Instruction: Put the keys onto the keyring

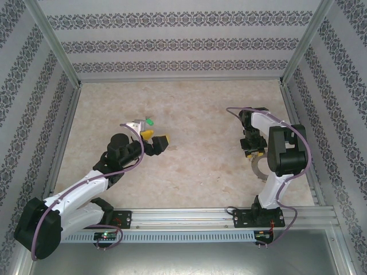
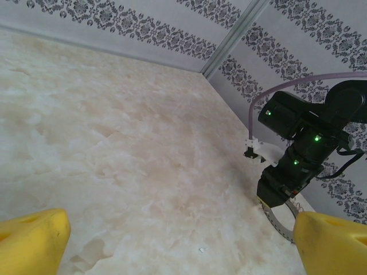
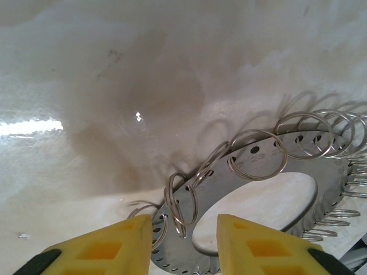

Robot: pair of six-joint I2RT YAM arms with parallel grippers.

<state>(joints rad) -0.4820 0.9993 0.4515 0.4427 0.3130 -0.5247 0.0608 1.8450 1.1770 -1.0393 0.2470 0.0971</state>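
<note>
The keyring [image 3: 330, 172] is a flat grey metal ring with punched holes and several small wire loops round its rim; it lies on the table at the right [image 1: 257, 168]. My right gripper [image 3: 184, 229] hangs just over its far rim. The yellow jaws stand apart on either side of one wire loop and touch nothing. From the left wrist view the right gripper [image 2: 279, 192] sits right above the keyring [image 2: 280, 219]. A tiny green key [image 1: 149, 121] lies just beyond my left gripper [image 1: 155, 138], which is wide open [image 2: 183, 243] and holds nothing.
Patterned walls and metal posts [image 1: 57, 63] close in the beige table [image 1: 195, 114] on three sides. The right arm [image 1: 281, 154] stands close to the right wall. A metal rail [image 1: 189, 216] runs along the near edge.
</note>
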